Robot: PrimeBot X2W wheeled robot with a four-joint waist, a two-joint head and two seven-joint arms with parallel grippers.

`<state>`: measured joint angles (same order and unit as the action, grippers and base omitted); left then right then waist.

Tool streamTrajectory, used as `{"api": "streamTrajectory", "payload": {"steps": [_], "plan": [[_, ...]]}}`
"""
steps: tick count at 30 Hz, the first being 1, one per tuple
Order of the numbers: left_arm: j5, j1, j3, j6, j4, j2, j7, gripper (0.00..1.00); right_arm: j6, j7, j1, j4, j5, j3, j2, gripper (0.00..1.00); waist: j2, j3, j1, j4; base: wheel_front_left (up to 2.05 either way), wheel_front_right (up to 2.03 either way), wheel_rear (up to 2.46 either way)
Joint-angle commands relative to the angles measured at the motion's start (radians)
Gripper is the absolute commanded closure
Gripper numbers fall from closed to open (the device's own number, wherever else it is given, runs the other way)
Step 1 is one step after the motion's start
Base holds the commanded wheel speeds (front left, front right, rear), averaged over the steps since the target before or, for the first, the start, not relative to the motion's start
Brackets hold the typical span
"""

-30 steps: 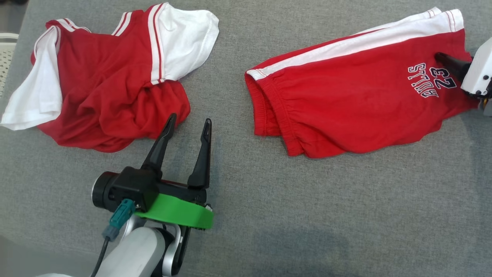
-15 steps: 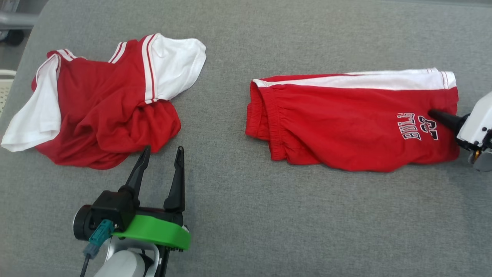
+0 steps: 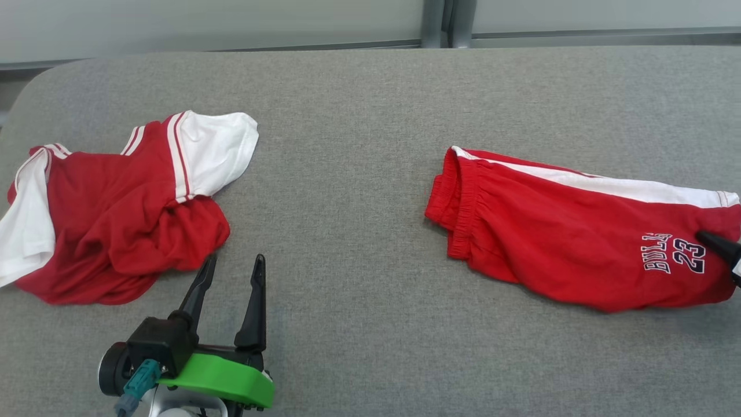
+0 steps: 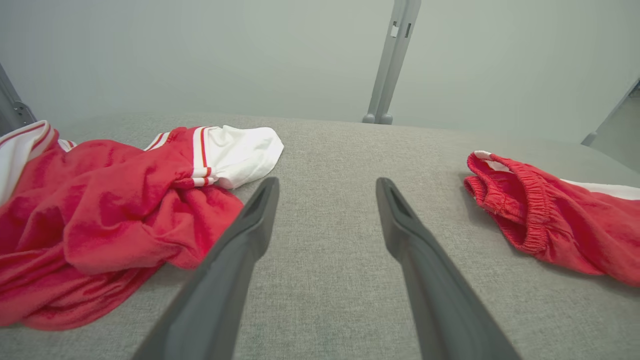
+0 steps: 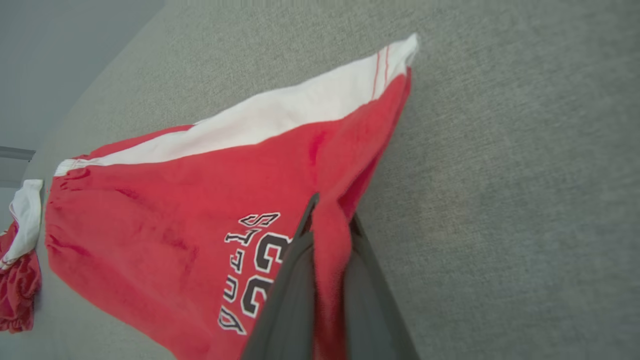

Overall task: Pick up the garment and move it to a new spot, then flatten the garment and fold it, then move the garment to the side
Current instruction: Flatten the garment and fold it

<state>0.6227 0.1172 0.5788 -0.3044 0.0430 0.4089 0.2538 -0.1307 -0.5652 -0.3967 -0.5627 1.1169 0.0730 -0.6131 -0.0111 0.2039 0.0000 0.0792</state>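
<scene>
Red shorts point(image 3: 550, 231) dragged farther from shirt point(image 3: 116, 214); right gripper point(image 5: 332, 210) now pinching hem; left gripper point(image 3: 234, 260) wide, unchanged.

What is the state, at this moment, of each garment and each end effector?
Red shorts: lying mostly flat, pinched at the leg hem.
Red and white shirt: crumpled in a heap, not held.
Left end effector: open, empty, near the shirt.
Right end effector: shut on the red shorts.
</scene>
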Motion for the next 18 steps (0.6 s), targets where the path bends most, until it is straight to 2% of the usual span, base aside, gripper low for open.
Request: {"api": "streamTrajectory", "payload": {"steps": [1,7,12,16,18], "plan": [[0.0,-0.011,-0.001,-0.007,0.006,0.01,-0.004,0.0,0.0,0.01,0.011,-0.006,-0.032,-0.023,0.001,1.0,0.0111,-0.023,0.0,-0.028,0.0,0.0,0.0],[-0.003,-0.014,0.002,-0.007,0.004,0.015,-0.006,0.0,0.0,-0.03,-0.024,0.013,-0.125,-0.043,0.012,1.0,0.0111,-0.026,0.0,-0.029,0.0,0.0,0.0],[0.001,-0.012,0.009,-0.003,-0.007,-0.012,0.0,0.0,0.0,-0.127,-0.078,0.062,-0.217,-0.054,0.052,1.0,0.0111,-0.037,0.0,-0.011,0.0,0.0,0.0],[0.006,-0.009,0.012,0.009,-0.028,-0.045,0.004,0.0,0.0,-0.23,-0.137,0.13,-0.298,-0.046,0.118,1.0,0.0111,-0.039,0.0,0.0,0.0,0.0,0.0],[0.005,0.001,0.014,0.014,-0.038,-0.062,0.005,0.0,0.0,-0.269,-0.167,0.163,-0.341,-0.038,0.172,1.0,0.0111,-0.038,0.0,0.004,0.0,0.0,0.0]]}}
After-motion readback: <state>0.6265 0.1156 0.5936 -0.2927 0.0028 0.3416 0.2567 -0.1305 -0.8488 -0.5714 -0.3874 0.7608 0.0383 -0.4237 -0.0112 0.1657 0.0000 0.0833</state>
